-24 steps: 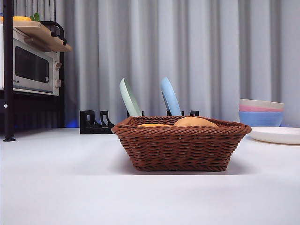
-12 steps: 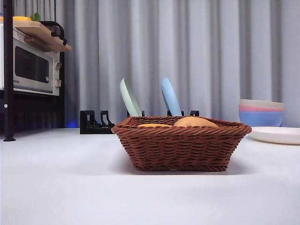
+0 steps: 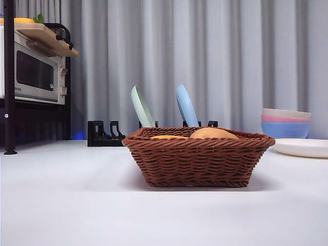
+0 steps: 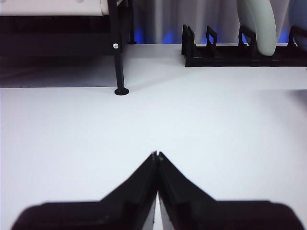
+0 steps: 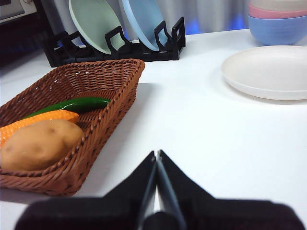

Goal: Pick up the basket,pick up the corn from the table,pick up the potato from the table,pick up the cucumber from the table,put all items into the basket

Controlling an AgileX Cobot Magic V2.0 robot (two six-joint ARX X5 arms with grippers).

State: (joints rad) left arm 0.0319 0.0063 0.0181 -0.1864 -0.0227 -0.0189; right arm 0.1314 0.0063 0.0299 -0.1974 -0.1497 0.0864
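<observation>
Basket point(image 3: 197, 161) at table point(image 3: 61, 205) centre, holding potato point(image 5: 41, 143), corn point(image 5: 36, 122) beside it, cucumber point(image 5: 72, 105) beyond. Plate rack point(image 3: 105, 136) behind. Microwave point(image 3: 33, 74) far left. Plate point(image 3: 302, 147) and stacked bowls point(image 3: 285, 123) right.

A green plate point(image 3: 141, 106) and a blue plate point(image 3: 185, 105) are held upright in a black slotted rack point(image 3: 105, 134). Stacked pastel bowls point(image 3: 285, 123) (cream, pink, blue) are set behind a flat white plate point(image 3: 302, 147). A white microwave point(image 3: 33, 73) is shelved.
</observation>
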